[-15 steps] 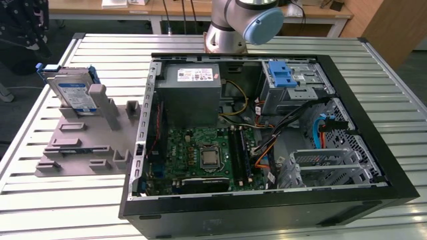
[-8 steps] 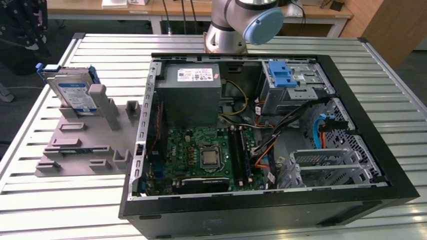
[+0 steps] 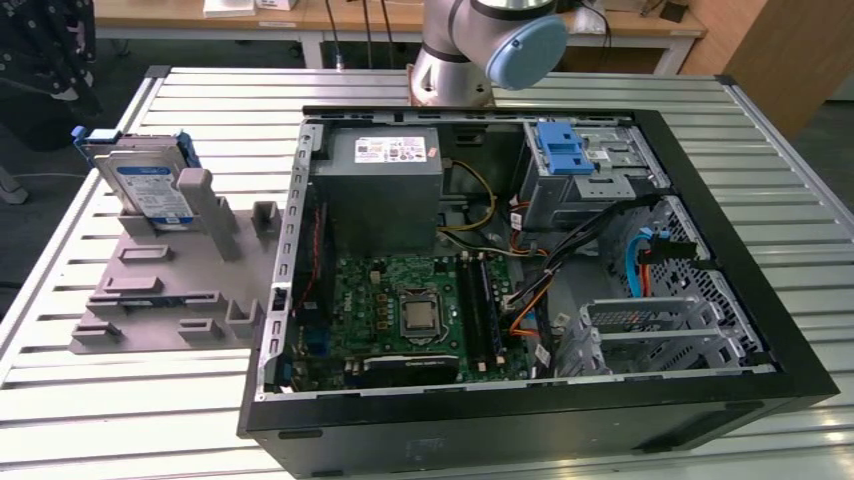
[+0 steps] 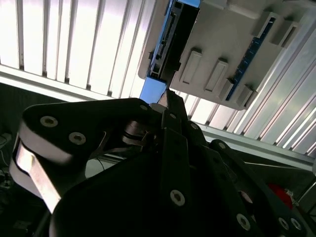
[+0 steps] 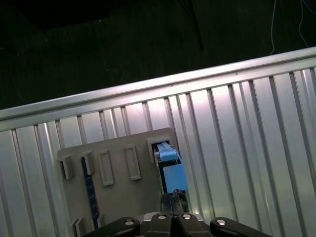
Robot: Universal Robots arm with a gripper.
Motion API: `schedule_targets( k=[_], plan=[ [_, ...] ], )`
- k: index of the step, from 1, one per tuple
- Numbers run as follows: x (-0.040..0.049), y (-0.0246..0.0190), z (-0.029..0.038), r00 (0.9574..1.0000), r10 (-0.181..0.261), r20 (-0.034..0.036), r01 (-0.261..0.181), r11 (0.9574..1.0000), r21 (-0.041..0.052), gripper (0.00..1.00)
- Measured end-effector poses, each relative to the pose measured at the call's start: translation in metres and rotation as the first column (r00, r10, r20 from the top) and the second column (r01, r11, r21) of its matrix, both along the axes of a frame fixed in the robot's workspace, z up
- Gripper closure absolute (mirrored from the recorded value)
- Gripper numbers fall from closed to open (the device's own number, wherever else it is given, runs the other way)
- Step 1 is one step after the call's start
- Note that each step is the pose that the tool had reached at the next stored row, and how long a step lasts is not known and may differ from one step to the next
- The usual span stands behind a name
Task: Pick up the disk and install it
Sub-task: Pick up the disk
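The disk (image 3: 144,185) stands on edge in a slot of the grey holder (image 3: 174,290), straight ahead of the tool (image 5: 174,202) and in line with its tip in both wrist views. The tool is closed together on nothing. The holder lies on the slatted worktop (image 3: 80,400), beside the open computer case (image 3: 747,300).

Ext. view: bright, even overhead light; soft shadows inside PC case (image 3: 534,425). Both wrist views: hard glare on slatted table (image 4: 74,44), surrounds v. dark.
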State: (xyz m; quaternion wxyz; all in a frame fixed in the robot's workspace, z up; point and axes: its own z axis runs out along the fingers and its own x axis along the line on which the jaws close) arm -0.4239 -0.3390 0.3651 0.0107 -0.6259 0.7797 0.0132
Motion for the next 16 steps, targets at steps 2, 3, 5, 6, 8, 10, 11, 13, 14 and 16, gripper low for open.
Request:
schedule_targets(
  k=[2, 3, 5, 6, 8, 10, 11, 13, 14, 16],
  plan=[
    [-0.0001, 0.0000, -0.0011, 1.0000, 0.003, 0.0000, -0.003, 1.0000, 0.0000, 0.89],
    [-0.0002, 0.0000, -0.0019, 1.0000, 0.003, -0.0002, -0.003, 1.0000, -0.0011, 0.89],
    [-0.0008, 0.0001, -0.0041, 1.0000, 0.002, -0.0001, -0.002, 1.0000, -0.0055, 0.83],
    [-0.0009, 0.0000, -0.0054, 1.0000, 0.003, -0.0002, -0.003, 1.0000, -0.0066, 0.83],
    [-0.0009, 0.0000, -0.0088, 1.0000, 0.004, -0.0003, -0.004, 1.0000, -0.0076, 0.71],
    [-0.0010, 0.0000, -0.0123, 1.0000, 0.009, -0.0002, -0.009, 0.9999, -0.0077, 0.65],
    [-0.0010, 0.0001, -0.0138, 0.9999, 0.012, -0.0002, -0.012, 0.9999, -0.0078, 0.59],
    [-0.0011, 0.0001, -0.0170, 0.9998, 0.020, 0.0000, -0.020, 0.9998, -0.0080, 0.53],
    [-0.0011, 0.0001, -0.0185, 0.9996, 0.027, -0.0001, -0.027, 0.9996, -0.0081, 0.48],
    [-0.0012, 0.0001, -0.0218, 0.9984, 0.056, -0.0001, -0.056, 0.9984, -0.0082, 0.42]
  ],
)
